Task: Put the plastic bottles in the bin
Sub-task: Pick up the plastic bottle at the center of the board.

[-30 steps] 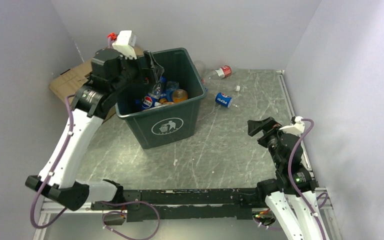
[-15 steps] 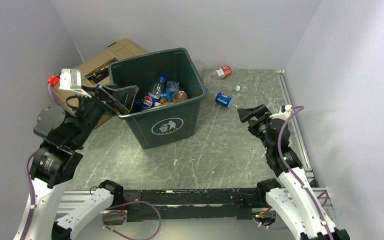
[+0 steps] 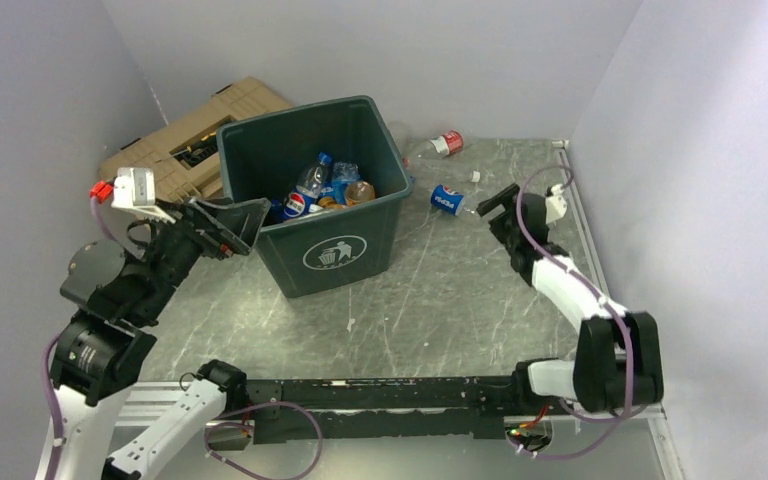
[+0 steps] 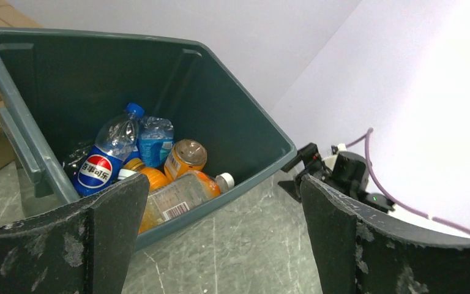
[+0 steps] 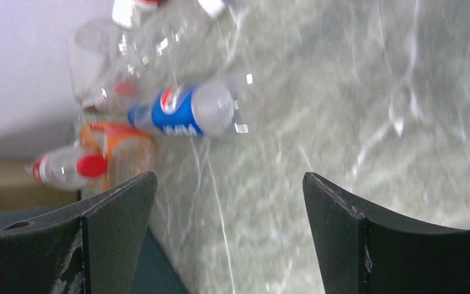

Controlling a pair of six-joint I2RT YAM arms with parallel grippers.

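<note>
As seen from above, I found the left gripper (image 3: 250, 224) at the 9 o'clock side of the bin (image 3: 332, 262), just outside its rim, jaws spread wide and holding nothing. Several plastic bottles (image 3: 322, 186) lay inside the bin, blue and orange labels among them. On the table (image 3: 440, 300), at the bin's 3 o'clock, lay a blue-label bottle (image 3: 447, 198); a red-label bottle (image 3: 447, 142) lay at the bin's 2 o'clock. The right gripper (image 3: 498, 204) stood at 3 o'clock of the blue-label bottle, near but apart, jaws wide, empty.
</note>
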